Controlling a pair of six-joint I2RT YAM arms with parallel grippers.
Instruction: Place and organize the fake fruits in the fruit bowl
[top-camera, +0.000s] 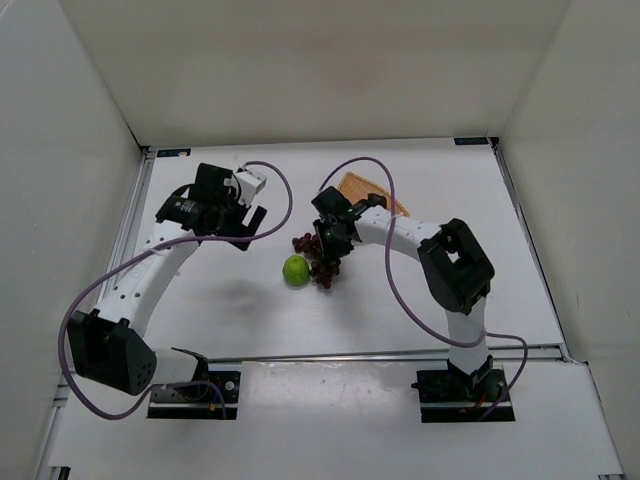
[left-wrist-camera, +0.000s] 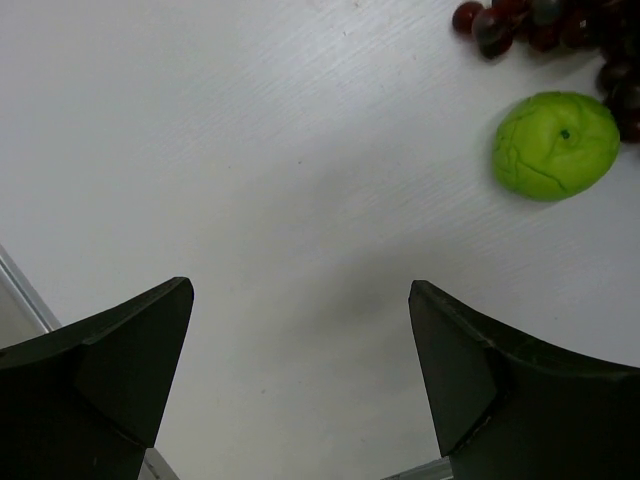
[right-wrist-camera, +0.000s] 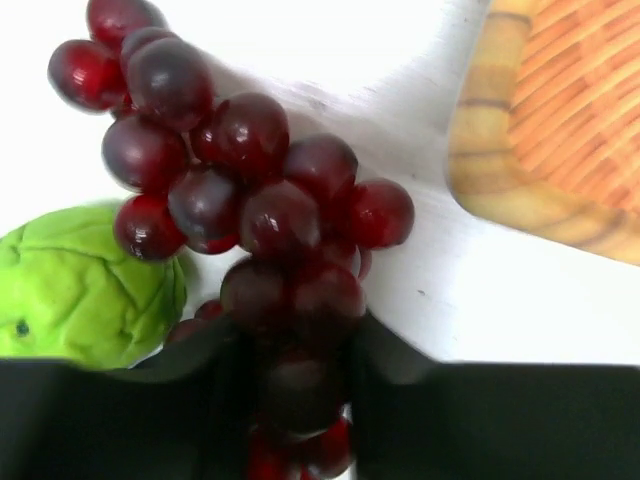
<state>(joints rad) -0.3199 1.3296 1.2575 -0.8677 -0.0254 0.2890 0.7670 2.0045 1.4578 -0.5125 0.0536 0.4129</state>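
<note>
Arched over smooth white table (left-wrist-camera: 250, 150) with left gripper (left-wrist-camera: 300, 320) splayed wide, holding nothing. Bent at elbow beside ribbed woven fruit bowl (right-wrist-camera: 500, 170) with right gripper (right-wrist-camera: 300, 375) pinched on glossy beaded grape bunch (right-wrist-camera: 270, 215), just beside wrinkled round green fruit (left-wrist-camera: 556, 145).

The left arm rises from its base at 7 o'clock, folds at the elbow and reaches toward 1 o'clock. The left tool (top-camera: 250, 226) (left-wrist-camera: 300, 310) has its jaws spread wide. The right arm, based at 5 o'clock, extends toward 10 o'clock. The right tool (top-camera: 328, 250) (right-wrist-camera: 295, 385) angles downward, its fingers (right-wrist-camera: 400, 400) clamped on the grape bunch (right-wrist-camera: 270, 220).
</note>
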